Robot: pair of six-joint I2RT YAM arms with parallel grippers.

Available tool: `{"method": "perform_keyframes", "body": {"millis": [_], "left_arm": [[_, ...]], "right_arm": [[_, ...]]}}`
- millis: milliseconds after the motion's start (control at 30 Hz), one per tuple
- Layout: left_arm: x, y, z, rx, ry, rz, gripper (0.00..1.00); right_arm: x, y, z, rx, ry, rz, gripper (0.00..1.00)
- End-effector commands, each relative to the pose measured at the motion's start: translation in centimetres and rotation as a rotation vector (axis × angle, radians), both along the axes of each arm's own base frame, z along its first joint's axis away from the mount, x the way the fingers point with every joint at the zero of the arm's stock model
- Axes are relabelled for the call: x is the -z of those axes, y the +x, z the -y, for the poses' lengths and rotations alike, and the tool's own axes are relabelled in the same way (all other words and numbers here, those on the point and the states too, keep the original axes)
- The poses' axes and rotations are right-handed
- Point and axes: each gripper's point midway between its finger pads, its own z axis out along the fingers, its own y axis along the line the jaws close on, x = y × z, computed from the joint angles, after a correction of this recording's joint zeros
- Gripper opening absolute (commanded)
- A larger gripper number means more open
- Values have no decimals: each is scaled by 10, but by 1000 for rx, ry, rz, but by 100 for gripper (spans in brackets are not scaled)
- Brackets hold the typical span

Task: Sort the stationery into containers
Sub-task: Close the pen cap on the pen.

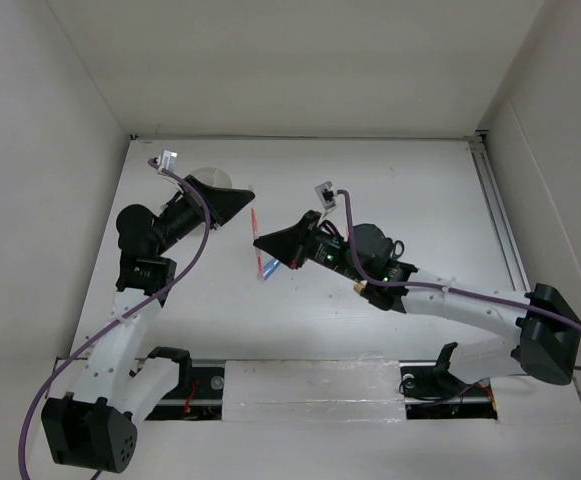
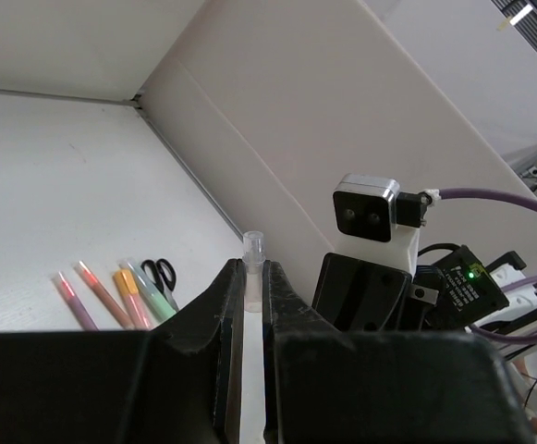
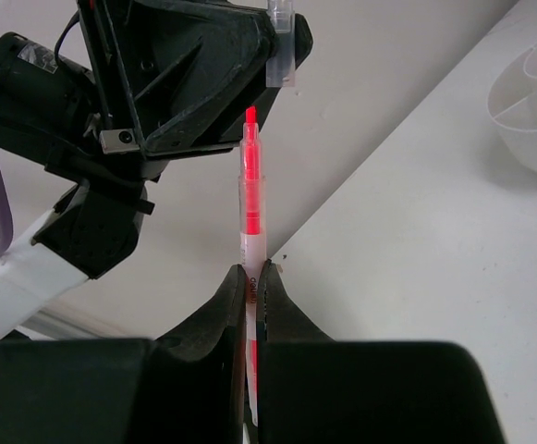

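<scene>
Pinching a pen [image 3: 251,199] in my right gripper [image 3: 250,275] and a cap [image 2: 253,254] in my left gripper [image 2: 252,279], I had other pens [image 2: 102,296] left to sort.

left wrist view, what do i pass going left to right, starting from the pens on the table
pink pen → reddish pen → orange highlighter → scissors → clear cap in the left gripper → right arm's camera

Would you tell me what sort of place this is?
Probably a lab robot cell: a white table boxed by plain walls, with a left arm and right arm bolted at its edge.
</scene>
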Motion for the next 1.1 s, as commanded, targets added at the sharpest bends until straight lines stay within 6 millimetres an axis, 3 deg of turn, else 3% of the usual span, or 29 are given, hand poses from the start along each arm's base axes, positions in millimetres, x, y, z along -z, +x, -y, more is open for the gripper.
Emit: {"method": "perform_keyframes", "body": {"millis": [0, 300, 533, 1067], "left_arm": [[-19, -12, 1, 26, -9, 95, 0], [-21, -14, 3, 35, -10, 105, 0], [-21, -14, 3, 35, -10, 105, 0], [-19, -21, 6, 72, -1, 137, 0]], "right_arm": [[-39, -3, -2, -1, 96, 53, 0], [-30, 2, -3, 19, 83, 40, 0], [-38, 0, 1, 19, 99, 49, 0], [-38, 15, 10, 47, 95, 54, 0]]}}
